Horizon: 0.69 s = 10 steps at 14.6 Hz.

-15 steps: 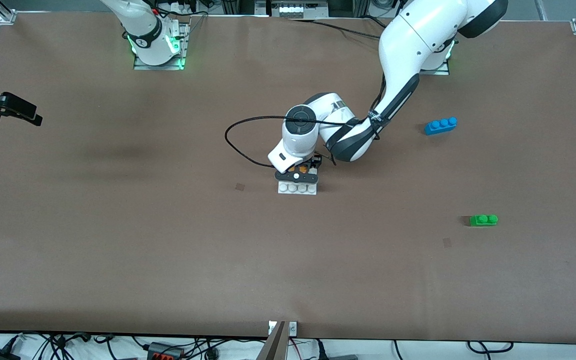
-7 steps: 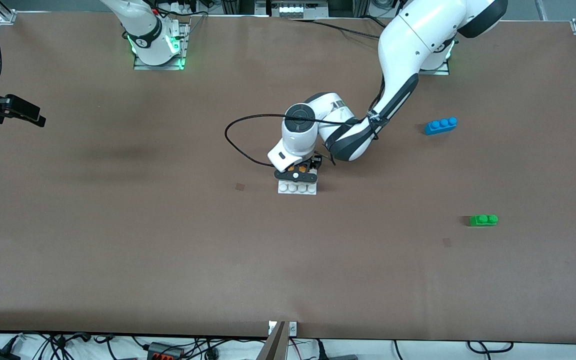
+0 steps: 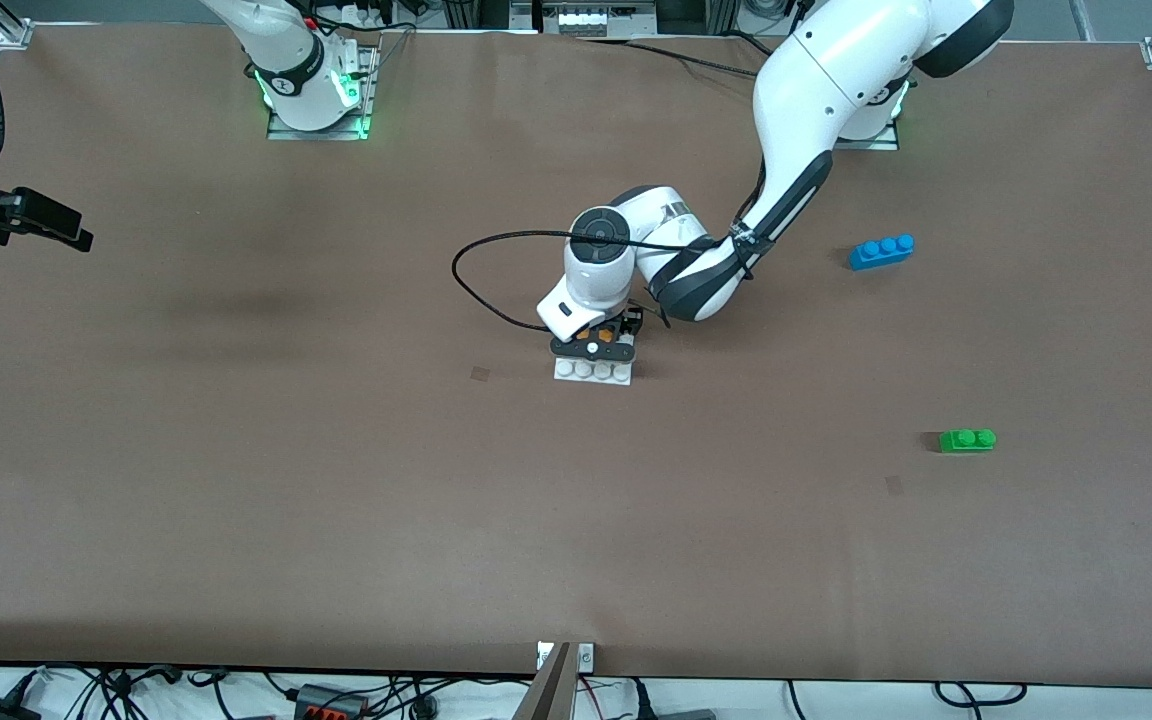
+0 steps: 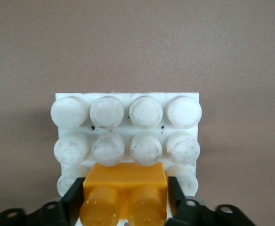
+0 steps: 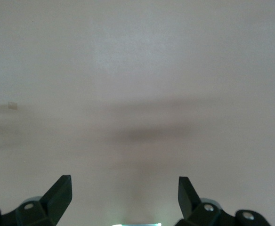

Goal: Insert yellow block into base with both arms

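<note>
Left pincer (image 4: 124,207) opens around your yellow block (image 4: 125,194), letting go of it on the white base (image 4: 126,137) mid-table (image 3: 336,480). Right pincer (image 5: 124,193) hangs wide open over bare table at its own end, waiting.

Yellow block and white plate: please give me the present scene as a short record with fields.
yellow block: between the left gripper's opening fingers, on the white plate
white plate: flat on the table, mid-table
right gripper: open, over bare table at the right arm's end, waiting
blue brick: toward the left arm's end
green brick: nearer the front camera than the blue brick
</note>
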Available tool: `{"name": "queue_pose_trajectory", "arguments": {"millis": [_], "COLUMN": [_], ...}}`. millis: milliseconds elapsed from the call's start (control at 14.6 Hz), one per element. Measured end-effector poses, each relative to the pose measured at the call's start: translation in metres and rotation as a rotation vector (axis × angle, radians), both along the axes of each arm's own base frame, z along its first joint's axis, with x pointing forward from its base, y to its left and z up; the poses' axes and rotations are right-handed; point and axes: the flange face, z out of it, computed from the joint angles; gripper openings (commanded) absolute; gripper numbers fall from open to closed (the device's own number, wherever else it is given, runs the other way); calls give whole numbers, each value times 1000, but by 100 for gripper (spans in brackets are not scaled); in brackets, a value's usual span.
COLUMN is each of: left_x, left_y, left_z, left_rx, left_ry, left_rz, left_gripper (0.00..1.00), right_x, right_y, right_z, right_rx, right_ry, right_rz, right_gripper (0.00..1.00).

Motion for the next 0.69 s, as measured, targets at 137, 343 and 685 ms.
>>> {"name": "queue_pose_trajectory", "arguments": {"millis": [137, 343, 685], "left_x": [7, 46, 125], "left_y": [4, 33, 135], "left_z": [11, 64, 123], "left_rx": [10, 31, 57], "left_ry": [7, 26, -5], "left_rz": [37, 110, 278], "left_gripper": [100, 100, 100], "right_x": [0, -1, -1], "right_y": [0, 0, 1], "right_z": [0, 0, -1], "right_rx": [0, 0, 1], "right_ry": [2, 5, 11], "right_rz": [0, 0, 0], "right_gripper": [100, 100, 100]}}
